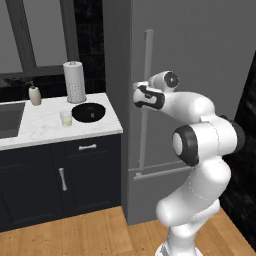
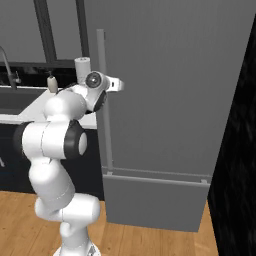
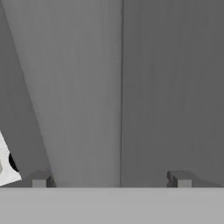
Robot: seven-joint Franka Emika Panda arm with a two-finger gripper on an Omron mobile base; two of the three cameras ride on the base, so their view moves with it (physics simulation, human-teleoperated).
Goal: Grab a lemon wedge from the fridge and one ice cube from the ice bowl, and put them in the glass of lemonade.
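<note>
while the fridge is shut, the lemon wedge sits somewhere behind its door, hidden from us, so the step in hand is getting that door open. our jaws are spread wide, held close against the door at the long handle, with nothing pinched between them. to do this well, we should centre the bar between the two tips, close firmly around it rather than beside it, and then pull along an arc about the hinge so the grip does not slip off; the hinge seems to lie on the far side from the counter, though we cannot be sure of that from here.

from the left base view we get the rest of the task laid out: the bowl and the glass stand just beside each other on the counter, near the towel roll, well apart from the arm. the right base view gives none of that detail, but it shows the whole height of the handle and the lower drawer front beneath the door. the hand view adds what neither base camera offers: how the tips stand on either side of a vertical line on the grey door.
</note>
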